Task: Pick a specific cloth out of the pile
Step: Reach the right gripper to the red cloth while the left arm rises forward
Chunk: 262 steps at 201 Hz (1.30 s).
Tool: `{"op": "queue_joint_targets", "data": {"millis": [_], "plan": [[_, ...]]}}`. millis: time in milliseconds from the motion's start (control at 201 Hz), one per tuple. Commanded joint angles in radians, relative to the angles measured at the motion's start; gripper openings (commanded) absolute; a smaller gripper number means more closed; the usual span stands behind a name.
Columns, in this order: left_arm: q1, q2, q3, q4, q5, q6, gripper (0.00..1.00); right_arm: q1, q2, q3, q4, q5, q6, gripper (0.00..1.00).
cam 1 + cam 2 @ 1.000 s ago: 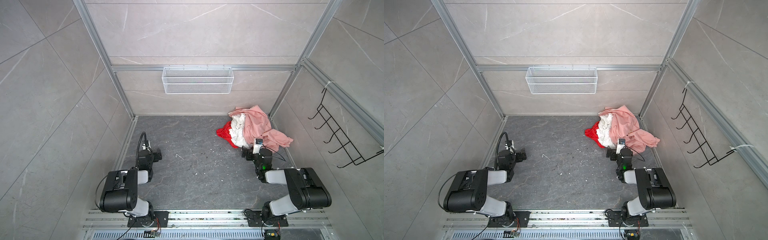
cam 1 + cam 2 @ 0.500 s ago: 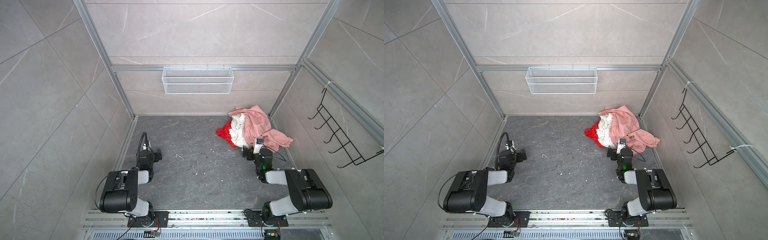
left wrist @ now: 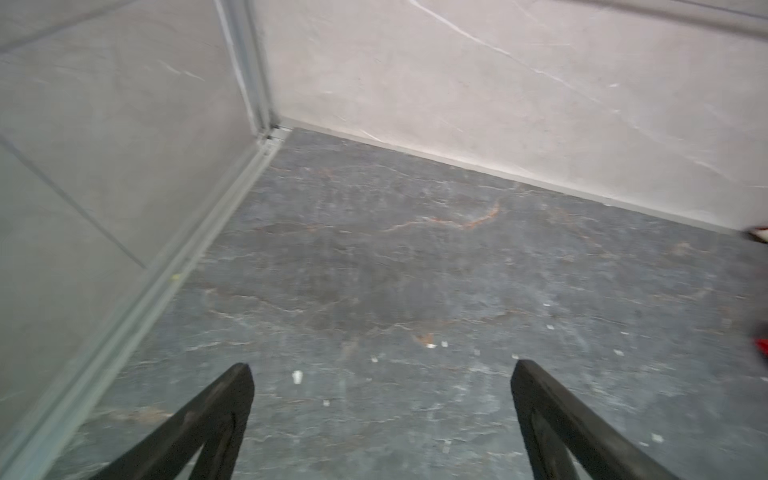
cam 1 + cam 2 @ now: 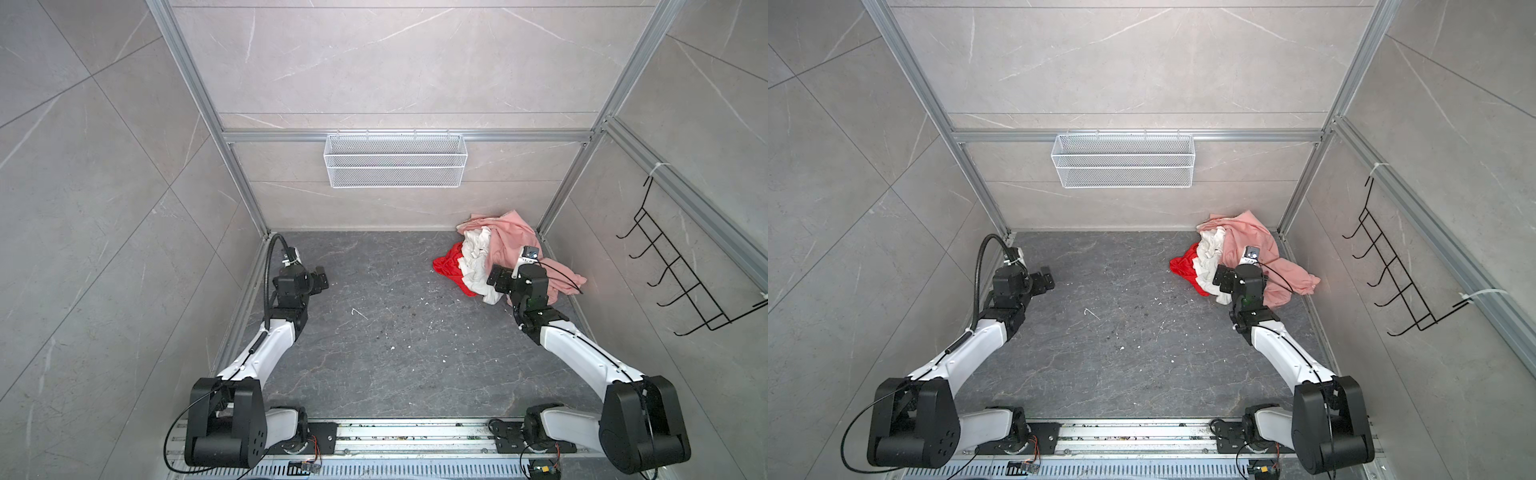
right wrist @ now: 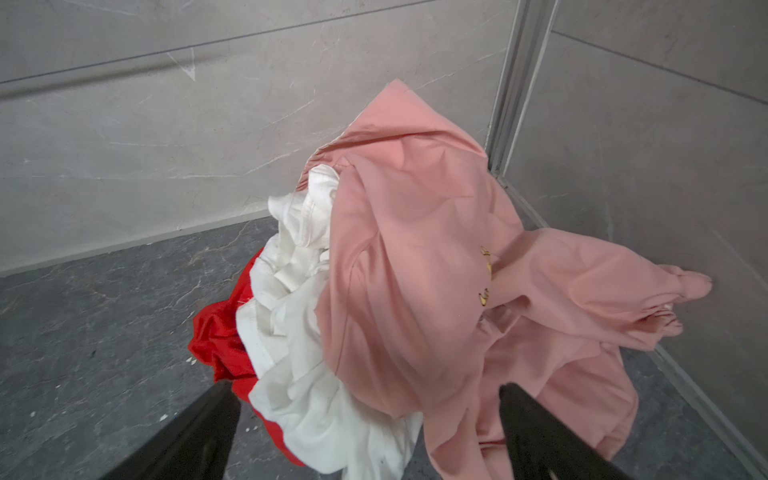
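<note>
The pile (image 4: 505, 253) lies in the far right corner of the dark floor, with a big pale pink cloth (image 5: 415, 249) on top and a white one (image 5: 299, 291) beside it. The red cloth (image 4: 449, 266) (image 4: 1183, 266) (image 5: 216, 336) pokes out from under the white one on the pile's left side, mostly covered. My right gripper (image 4: 498, 279) (image 4: 1222, 280) (image 5: 368, 388) hangs open just in front of the pile, its jaws spanning white and pink folds without holding anything. My left gripper (image 4: 319, 279) (image 4: 1045, 280) (image 3: 384, 368) stands open over bare floor at the left.
A white wire basket (image 4: 395, 166) hangs on the back wall. A black hook rack (image 4: 681, 282) is on the right wall. Aluminium posts and wall tiles close in the corner behind the pile. Small white crumbs dot the floor (image 4: 386, 324).
Both arms have lifted their grippers. The right gripper has risen higher above the floor. Both stay open and the cloths have not moved.
</note>
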Motion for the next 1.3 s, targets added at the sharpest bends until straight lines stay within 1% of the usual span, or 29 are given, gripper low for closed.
{"op": "queue_joint_targets", "data": {"millis": [0,95,219,324,463,513,622,802,896,1036,1106,1230,1300], "plan": [[-0.025,0.052,0.088,-0.102,0.15,-0.09,1.0,0.033,0.068,0.091,-0.229,-0.053,0.048,1.0],[-0.057,0.096,0.143,-0.115,0.21,-0.095,1.0,0.056,0.124,0.181,-0.301,-0.094,0.045,1.0],[-0.1,0.158,0.206,-0.13,0.245,-0.086,1.0,0.099,0.181,0.241,-0.29,-0.132,0.018,0.99],[-0.135,0.221,0.253,-0.136,0.267,-0.078,1.0,0.124,0.269,0.331,-0.322,-0.147,0.004,0.99],[-0.168,0.301,0.313,-0.134,0.309,-0.066,1.0,0.153,0.387,0.45,-0.342,-0.15,-0.038,0.92],[-0.177,0.326,0.338,-0.134,0.32,-0.058,1.0,0.158,0.42,0.489,-0.353,-0.151,-0.047,0.87],[-0.187,0.385,0.398,-0.141,0.334,-0.054,1.0,0.17,0.507,0.606,-0.412,-0.139,-0.07,0.8],[-0.203,0.479,0.505,-0.172,0.382,-0.046,1.0,0.182,0.616,0.738,-0.477,-0.102,-0.091,0.77],[-0.21,0.526,0.564,-0.206,0.403,-0.056,0.99,0.181,0.674,0.816,-0.534,-0.111,-0.073,0.74],[-0.22,0.581,0.628,-0.246,0.445,-0.068,1.0,0.181,0.782,0.968,-0.662,-0.115,-0.029,0.64],[-0.228,0.6,0.641,-0.24,0.459,-0.068,0.99,0.182,0.827,1.031,-0.714,-0.102,-0.004,0.64],[-0.239,0.63,0.667,-0.247,0.469,-0.06,1.0,0.181,0.908,1.143,-0.812,-0.039,0.026,0.63],[-0.242,0.639,0.668,-0.24,0.469,-0.072,0.99,0.181,0.95,1.204,-0.861,-0.019,0.029,0.54]]}}
